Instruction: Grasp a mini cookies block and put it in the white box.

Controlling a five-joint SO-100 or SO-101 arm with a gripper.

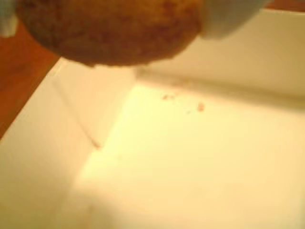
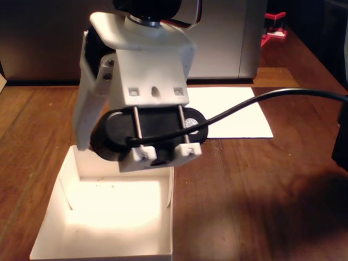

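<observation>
In the wrist view, the small round golden-brown cookie (image 1: 112, 31) sits at the top, squeezed between the white plastic fingers (image 1: 224, 19) of the gripper (image 1: 112, 14). It hangs over the floor of the shallow white paper box (image 1: 190, 162), where a few crumbs (image 1: 200, 107) lie. The cookie looks light, dry and easy to break, so a soft pinch on its round edges seems best.

In the fixed view, the white arm hides the cookie. The arm leans over the box's far end on the brown wooden table (image 2: 261, 190).
</observation>
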